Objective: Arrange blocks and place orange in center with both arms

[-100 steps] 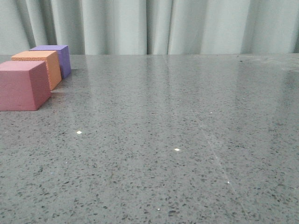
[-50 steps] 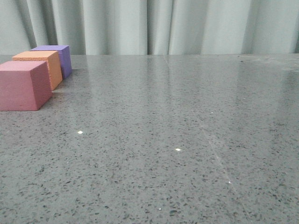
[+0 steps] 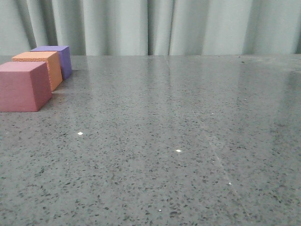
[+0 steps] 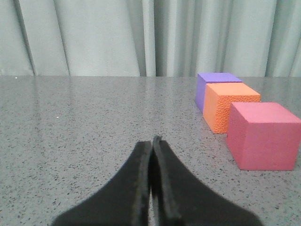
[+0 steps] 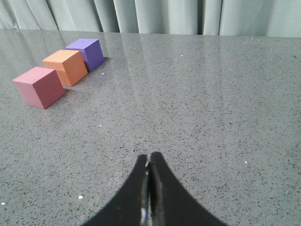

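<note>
Three foam-like blocks, orange cube between pinkish-red cube and purple cube, line the table's far left edge; likely light, best pinched on flat opposite sides, while left tool and right tool hang clenched, empty.

On my speckled grey surface, near its far left corner, sit three cubes in a row: pink cube, orange cube, purple cube.

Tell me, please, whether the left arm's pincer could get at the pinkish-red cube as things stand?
Probably yes: the left pincer is shut, holds nothing, and only bare tabletop separates it from the pinkish-red cube.
</note>
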`<state>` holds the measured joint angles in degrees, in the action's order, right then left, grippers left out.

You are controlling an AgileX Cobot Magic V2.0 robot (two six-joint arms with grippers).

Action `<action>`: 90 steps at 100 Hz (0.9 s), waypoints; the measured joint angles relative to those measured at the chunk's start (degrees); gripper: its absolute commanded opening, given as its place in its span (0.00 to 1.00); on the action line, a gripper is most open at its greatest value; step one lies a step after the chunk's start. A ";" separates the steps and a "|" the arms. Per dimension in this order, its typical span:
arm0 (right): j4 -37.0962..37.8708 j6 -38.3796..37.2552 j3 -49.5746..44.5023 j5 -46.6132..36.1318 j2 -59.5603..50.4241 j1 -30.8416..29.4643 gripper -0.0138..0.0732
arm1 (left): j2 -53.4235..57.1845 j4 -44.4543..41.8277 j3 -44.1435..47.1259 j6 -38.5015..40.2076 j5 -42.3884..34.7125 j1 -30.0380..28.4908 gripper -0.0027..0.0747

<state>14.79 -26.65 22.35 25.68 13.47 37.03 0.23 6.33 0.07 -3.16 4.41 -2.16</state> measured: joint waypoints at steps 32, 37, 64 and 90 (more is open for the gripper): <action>-3.72 6.27 -1.73 -3.15 0.00 -9.40 0.02 | 0.00 0.00 0.00 0.00 0.00 0.00 0.01; -6.17 9.99 -2.83 -5.17 0.00 -12.75 0.02 | 0.00 0.00 0.00 0.00 0.00 0.00 0.01; -14.40 20.53 -12.25 -21.77 -0.42 -28.40 0.02 | 0.00 0.00 0.00 0.00 0.00 0.00 0.01; -14.40 21.03 -21.33 -26.36 -6.60 -34.07 0.02 | 0.00 0.00 0.00 0.00 0.00 0.00 0.01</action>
<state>0.38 -5.62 1.01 -0.68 6.87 2.96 0.23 6.33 0.07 -3.16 4.41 -2.16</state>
